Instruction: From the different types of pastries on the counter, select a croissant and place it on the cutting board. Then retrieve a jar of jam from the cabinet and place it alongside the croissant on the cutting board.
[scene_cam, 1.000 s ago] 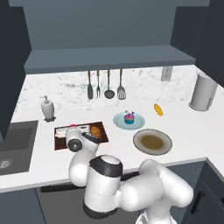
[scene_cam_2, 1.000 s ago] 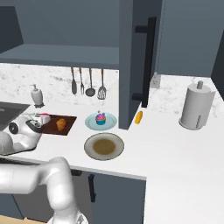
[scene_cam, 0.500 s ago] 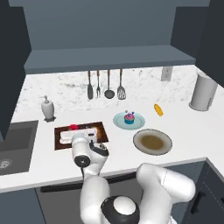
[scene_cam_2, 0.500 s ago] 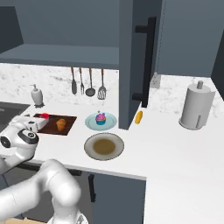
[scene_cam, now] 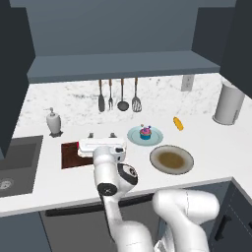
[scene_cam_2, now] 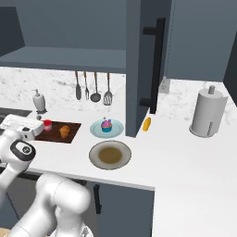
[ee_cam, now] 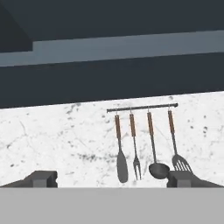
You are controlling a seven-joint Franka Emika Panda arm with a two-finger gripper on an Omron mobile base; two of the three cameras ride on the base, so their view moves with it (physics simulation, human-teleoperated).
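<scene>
The dark brown cutting board (scene_cam_2: pixel 55 137) lies on the white counter (scene_cam_2: pixel 185 157). On it stand the golden-brown croissant (scene_cam_2: pixel 65 131) and, just to its left, the red jar of jam (scene_cam_2: pixel 47 125). In the left base view my white hand covers both, and the board's left part (scene_cam: pixel 69 155) shows. My gripper (scene_cam: pixel 102 135) hovers at the board, pointing level at the back wall. Its fingertips (ee_cam: pixel 41 179) stand far apart, open, with nothing between them. The cupcake (scene_cam_2: pixel 107 125) sits on a blue plate.
A brown plate (scene_cam: pixel 171 159) lies near the front edge and a small yellow-orange oblong (scene_cam: pixel 177 123) further back. Utensils (scene_cam: pixel 118 96) hang on the wall. A soap dispenser (scene_cam: pixel 54 120) and sink (scene_cam: pixel 15 162) are left, a paper towel roll (scene_cam: pixel 229 103) right. The cabinet door (scene_cam_2: pixel 139 60) stands open.
The arm's elbow has swung down and forward while the hand stayed by the board, shifting slightly. The jar and croissant have not moved.
</scene>
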